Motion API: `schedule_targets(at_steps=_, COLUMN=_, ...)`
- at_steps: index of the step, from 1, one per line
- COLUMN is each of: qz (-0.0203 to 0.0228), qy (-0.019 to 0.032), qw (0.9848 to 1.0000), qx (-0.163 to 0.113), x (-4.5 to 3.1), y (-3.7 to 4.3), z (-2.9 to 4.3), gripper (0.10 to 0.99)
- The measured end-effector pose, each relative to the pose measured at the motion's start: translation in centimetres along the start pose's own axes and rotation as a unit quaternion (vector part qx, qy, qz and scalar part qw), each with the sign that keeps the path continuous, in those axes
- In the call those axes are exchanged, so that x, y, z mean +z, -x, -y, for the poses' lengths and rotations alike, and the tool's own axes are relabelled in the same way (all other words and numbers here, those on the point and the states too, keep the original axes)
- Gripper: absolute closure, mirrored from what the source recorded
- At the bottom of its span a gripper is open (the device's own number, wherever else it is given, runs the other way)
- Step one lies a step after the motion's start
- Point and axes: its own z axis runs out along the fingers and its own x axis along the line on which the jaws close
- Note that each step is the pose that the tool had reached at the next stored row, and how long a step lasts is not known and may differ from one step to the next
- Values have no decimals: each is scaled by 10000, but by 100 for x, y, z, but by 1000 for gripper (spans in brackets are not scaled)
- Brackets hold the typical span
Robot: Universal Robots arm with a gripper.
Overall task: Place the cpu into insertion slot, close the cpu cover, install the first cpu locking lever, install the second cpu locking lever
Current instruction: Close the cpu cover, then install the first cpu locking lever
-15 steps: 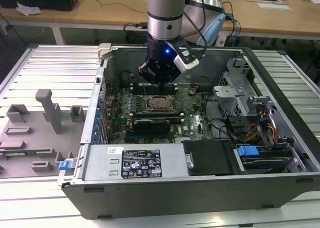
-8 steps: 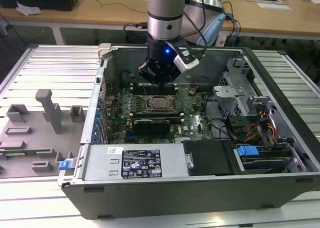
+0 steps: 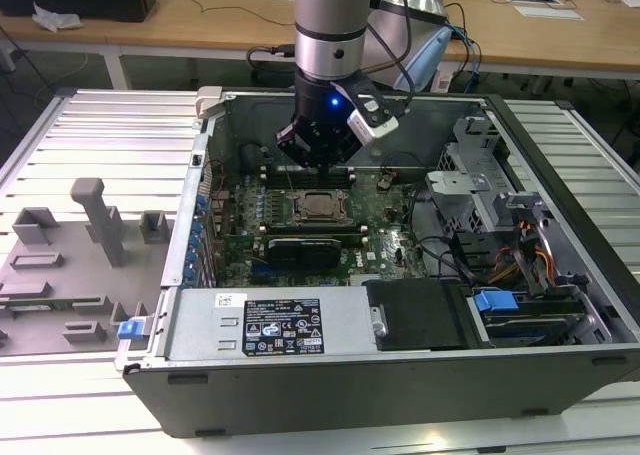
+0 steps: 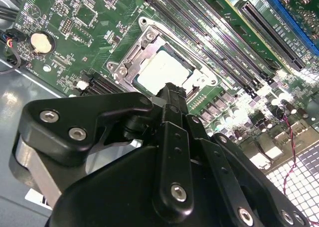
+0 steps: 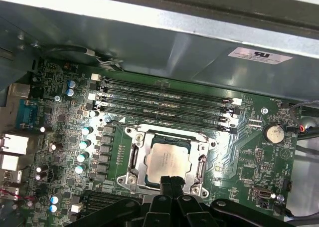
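Gripper: black two-finger gripper (image 5: 171, 180), fingers pressed together, tips at the chip's edge.
CPU: flat square dull-silver chip (image 5: 168, 161), lying level.
Cover: silvery windowed metal frame plate (image 5: 164, 133), flat around the chip.

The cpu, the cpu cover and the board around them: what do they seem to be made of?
The cpu: metal top, dull silver and matte, with a soft even sheen. The cpu cover: probably stamped steel, brighter, with sharp glints along its edges and folds. The circuit board: green coated laminate, possibly fibreglass, with a slight gloss under the light.
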Motion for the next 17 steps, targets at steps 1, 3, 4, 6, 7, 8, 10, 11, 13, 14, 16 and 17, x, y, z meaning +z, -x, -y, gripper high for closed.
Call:
schedule_targets(at_steps=1, qz=0, qy=0, qw=10000, qx=0, x=0, y=0, z=0, gripper=980)
schedule_targets(at_steps=3, qz=0, qy=0, qw=10000, qx=0, x=-1, y=0, z=0, gripper=980)
schedule_targets(at_steps=4, qz=0, qy=0, qw=10000, qx=0, x=-2, y=0, z=0, gripper=980)
schedule_targets(at_steps=6, qz=0, qy=0, qw=10000, qx=1, x=-2, y=0, z=0, gripper=980)
schedule_targets(at_steps=7, qz=0, qy=0, qw=10000, qx=1, x=-3, y=0, z=0, gripper=980)
schedule_targets(at_steps=8, qz=0, qy=0, qw=10000, qx=1, x=-3, y=0, z=0, gripper=980)
schedule_targets(at_steps=10, qz=-1, qy=-1, qw=10000, qx=1, x=-19, y=0, z=0, gripper=980)
schedule_targets(at_steps=11, qz=-1, qy=-1, qw=10000, qx=1, x=-40, y=1, z=0, gripper=980)
schedule_targets(at_steps=13, qz=0, qy=0, qw=10000, qx=1, x=-74, y=2, z=-1, gripper=980)
schedule_targets(at_steps=14, qz=0, qy=0, qw=10000, qx=1, x=-91, y=3, z=-1, gripper=980)
schedule_targets(at_steps=16, qz=0, qy=0, qw=10000, qx=1, x=-120, y=4, z=-1, gripper=980)
schedule_targets(at_steps=17, qz=1, qy=1, qw=10000, qx=1, x=-125, y=4, z=-2, gripper=980)
